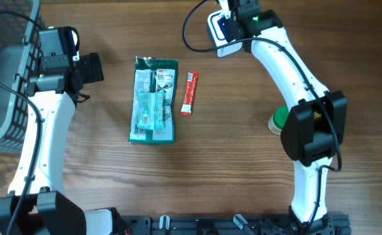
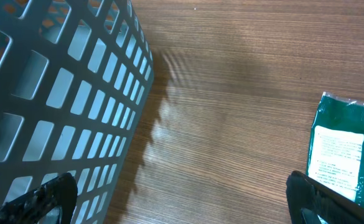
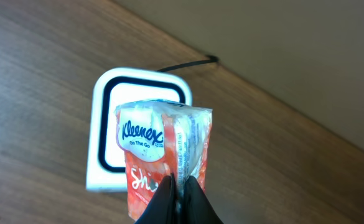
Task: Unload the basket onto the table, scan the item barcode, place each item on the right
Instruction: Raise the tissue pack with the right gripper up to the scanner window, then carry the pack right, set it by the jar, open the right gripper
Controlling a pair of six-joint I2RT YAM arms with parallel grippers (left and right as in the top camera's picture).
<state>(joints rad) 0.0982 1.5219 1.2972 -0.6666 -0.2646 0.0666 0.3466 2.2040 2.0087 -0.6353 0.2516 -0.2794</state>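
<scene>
One orange Kleenex tissue pack (image 3: 163,149) sits clamped in the right gripper (image 3: 180,186) over a white, black-framed scanner (image 3: 96,143). Left gripper (image 1: 94,68) gapes beside a grey lattice basket (image 1: 8,72).

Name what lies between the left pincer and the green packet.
Nothing: only bare table separates the left pincer from the green packet. The overhead view shows it, and the left wrist view agrees.

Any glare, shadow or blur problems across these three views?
Overhead: even light, sharp, no glare on the table. Left wrist: basket close and soft, casting a lattice shadow on the table. Right wrist: tissue pack sharp, scanner face blown out white, jaws blurred.
</scene>
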